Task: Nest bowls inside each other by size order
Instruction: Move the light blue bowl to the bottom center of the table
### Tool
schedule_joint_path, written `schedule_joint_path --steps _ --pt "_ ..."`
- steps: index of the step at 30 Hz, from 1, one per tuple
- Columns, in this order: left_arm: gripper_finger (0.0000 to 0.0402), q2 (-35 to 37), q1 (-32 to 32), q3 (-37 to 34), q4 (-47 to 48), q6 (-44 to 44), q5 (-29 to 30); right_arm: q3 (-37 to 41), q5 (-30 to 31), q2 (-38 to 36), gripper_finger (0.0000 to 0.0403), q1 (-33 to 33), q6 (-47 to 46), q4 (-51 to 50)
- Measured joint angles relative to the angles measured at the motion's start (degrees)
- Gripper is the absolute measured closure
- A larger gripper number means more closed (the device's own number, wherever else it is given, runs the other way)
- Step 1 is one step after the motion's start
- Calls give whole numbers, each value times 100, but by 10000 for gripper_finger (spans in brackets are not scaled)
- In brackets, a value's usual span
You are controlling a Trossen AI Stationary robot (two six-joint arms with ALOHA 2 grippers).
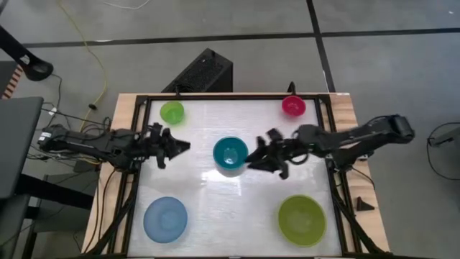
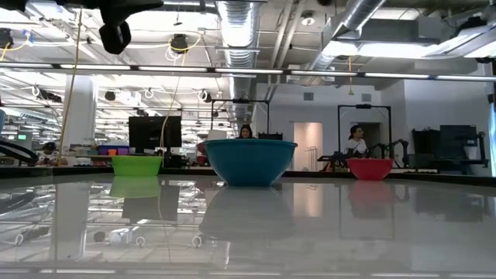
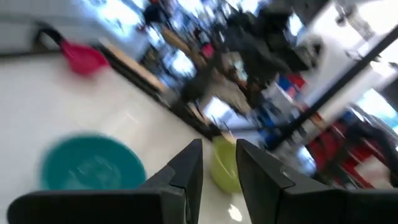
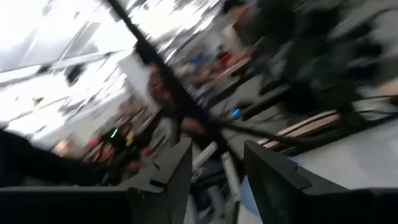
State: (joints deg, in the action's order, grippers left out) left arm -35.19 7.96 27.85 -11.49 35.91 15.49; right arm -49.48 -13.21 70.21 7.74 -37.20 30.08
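Observation:
The medium teal bowl stands upright on its base at the table's middle; it also shows in the low view. The small lime green bowl stands at the far left and the magenta-pink bowl at the far right. The light blue bowl stands near left and the large olive-green bowl near right. My left gripper hovers left of the teal bowl, open and empty. My right gripper hovers just right of the teal bowl, open and empty.
A black frame runs around the white tabletop. A black box stands on the floor beyond the far edge. Bare tabletop lies between the two near bowls. People show in the room beyond the table.

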Motion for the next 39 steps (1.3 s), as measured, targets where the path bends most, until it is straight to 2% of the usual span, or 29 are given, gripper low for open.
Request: schedule_joint_path --steps 4,7,9,12,16,17,19,24,28,33,39 --pt "316 230 -91 1 -31 -415 758 -708 -1108 1137 221 -36 19 99" --pt "316 345 -171 1 -14 -520 927 -1184 -1714 1888 221 42 -68 406" --pt "316 384 -185 1 101 -386 595 -1475 -1989 2344 221 131 -173 552" --pt "316 390 -163 1 696 108 -636 -1826 -2289 2942 221 241 -526 681" --pt "316 324 88 0 2365 1262 -2529 -2163 -2293 3399 221 282 -911 996" --pt "316 307 233 -9 2787 1413 -2836 -2224 -2290 3466 221 280 -954 1002" --pt "316 299 575 -9 3403 1499 -3093 -2309 -2215 3575 221 245 -1028 1007" --pt "317 280 1368 -8 4399 1571 -3123 -2310 -1859 3605 221 119 -1068 884" --pt "317 59 1871 -8 4849 1718 -3111 -2311 -1586 3601 221 41 -1052 914" --pt "317 -449 2380 -39 4950 1732 -2830 -2310 -1362 3601 221 30 -1042 923" --pt "317 -1217 2662 -301 4785 1949 -2648 -2310 -1233 3599 221 36 -1039 956"
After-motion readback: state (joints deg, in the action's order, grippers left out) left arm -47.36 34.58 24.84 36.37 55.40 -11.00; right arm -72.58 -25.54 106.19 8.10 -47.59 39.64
